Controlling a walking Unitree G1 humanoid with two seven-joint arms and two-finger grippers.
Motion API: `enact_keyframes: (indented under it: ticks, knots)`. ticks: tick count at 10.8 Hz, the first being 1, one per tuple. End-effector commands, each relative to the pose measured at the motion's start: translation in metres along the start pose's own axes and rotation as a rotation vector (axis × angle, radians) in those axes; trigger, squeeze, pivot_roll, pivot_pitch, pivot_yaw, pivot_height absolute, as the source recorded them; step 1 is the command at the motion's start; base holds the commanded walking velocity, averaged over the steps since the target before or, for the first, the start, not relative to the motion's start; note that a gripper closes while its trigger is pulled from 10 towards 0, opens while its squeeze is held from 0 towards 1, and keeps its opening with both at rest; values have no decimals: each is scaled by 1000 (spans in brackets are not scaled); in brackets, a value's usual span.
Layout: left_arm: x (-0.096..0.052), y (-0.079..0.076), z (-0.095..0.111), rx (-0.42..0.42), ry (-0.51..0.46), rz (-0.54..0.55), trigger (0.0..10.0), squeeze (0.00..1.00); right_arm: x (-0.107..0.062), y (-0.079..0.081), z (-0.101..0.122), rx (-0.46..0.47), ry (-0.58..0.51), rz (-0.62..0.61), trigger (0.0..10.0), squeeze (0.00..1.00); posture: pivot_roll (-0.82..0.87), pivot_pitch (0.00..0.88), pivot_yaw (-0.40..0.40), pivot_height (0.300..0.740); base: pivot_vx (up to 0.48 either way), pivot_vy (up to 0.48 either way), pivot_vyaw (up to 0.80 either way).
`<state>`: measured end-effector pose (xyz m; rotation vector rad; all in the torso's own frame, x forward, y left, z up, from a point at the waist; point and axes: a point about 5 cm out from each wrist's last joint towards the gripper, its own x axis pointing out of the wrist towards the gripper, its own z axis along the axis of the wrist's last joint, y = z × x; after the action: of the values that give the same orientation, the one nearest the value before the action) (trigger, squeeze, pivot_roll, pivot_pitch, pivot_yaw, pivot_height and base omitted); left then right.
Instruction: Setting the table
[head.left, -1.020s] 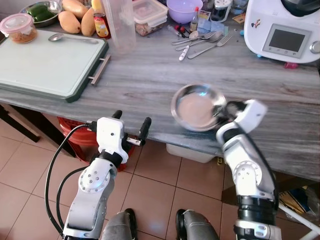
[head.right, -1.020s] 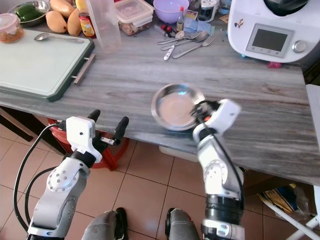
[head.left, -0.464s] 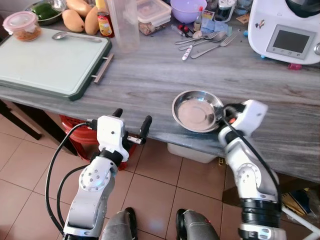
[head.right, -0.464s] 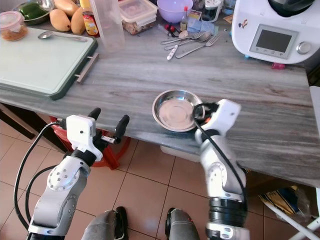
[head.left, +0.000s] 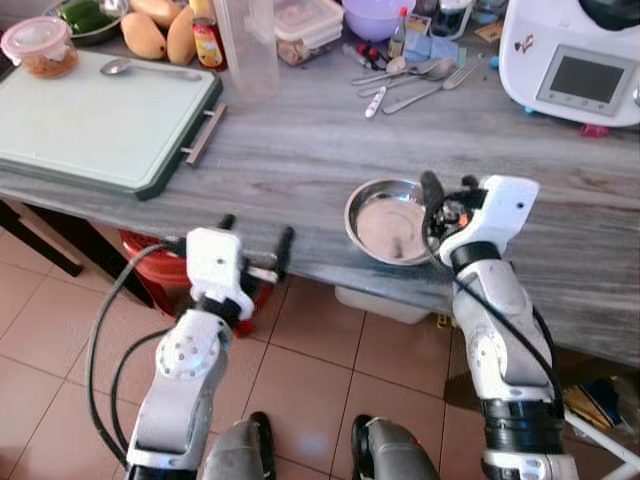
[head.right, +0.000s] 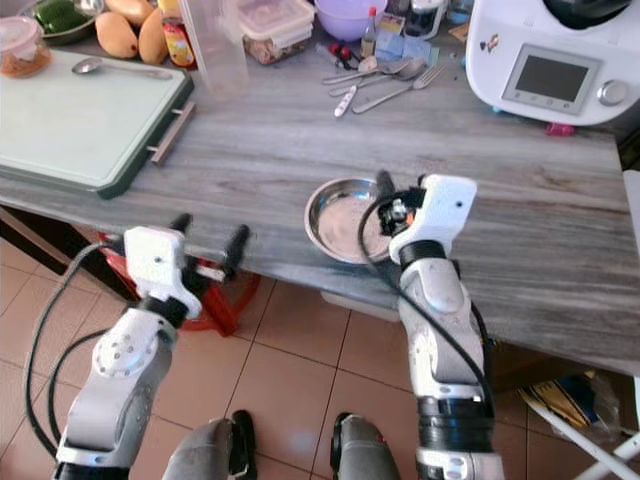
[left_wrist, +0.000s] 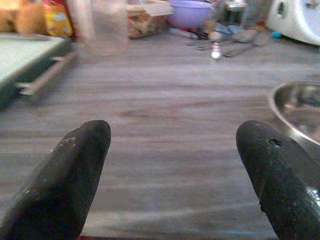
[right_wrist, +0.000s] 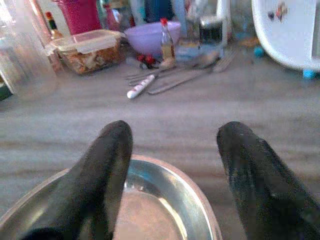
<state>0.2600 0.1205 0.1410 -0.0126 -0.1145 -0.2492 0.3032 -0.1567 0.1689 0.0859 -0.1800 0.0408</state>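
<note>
Right tool (head.left: 446, 190) raised, spread; left tool (head.left: 256, 246) spread.

grey wooden table (head.left: 300, 150), terracotta floor tiles (head.left: 60, 350)

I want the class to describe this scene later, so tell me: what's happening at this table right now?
A humanoid robot stands at a grey wooden table. Its right gripper is open, raised just above the right side of a steel plate lying flat near the table's front edge. The left gripper is open too, holding nothing, at the table's edge. Cutlery, a cutting board and food containers sit further back.
</note>
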Motion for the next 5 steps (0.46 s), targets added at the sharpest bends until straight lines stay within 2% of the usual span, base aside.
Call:
enact_keyframes:
  ticks: [1, 2, 3, 4, 5]
  knots:
    - [-1, 2, -5, 4, 26, 26, 10000, 0, -4, -1, 4, -44, -39, 4, 10000, 1000, -29, 185, -6, 740, 0, 0, 0]
    - [-1, 4, -6, -24, 34, 47, 10000, 0, -7, -2, 3, -128, -53, 1, 10000, 1000, -32, 182, -8, 740, 0, 0, 0]
    - [-1, 5, -9, -66, 46, 60, 10000, 0, -10, -1, 2, -156, -69, -3, 10000, 1000, -33, 177, -9, 740, 0, 0, 0]
    - [1, 8, -9, -64, 43, 87, 10000, 0, -13, 0, 1, -171, -77, -2, 10000, 82, -35, 163, -11, 740, 0, 0, 0]
    - [1, 8, -10, -55, 44, 97, 10000, 0, -15, -1, -1, -184, -83, -4, 10000, 0, -33, 154, -11, 740, 0, 0, 0]
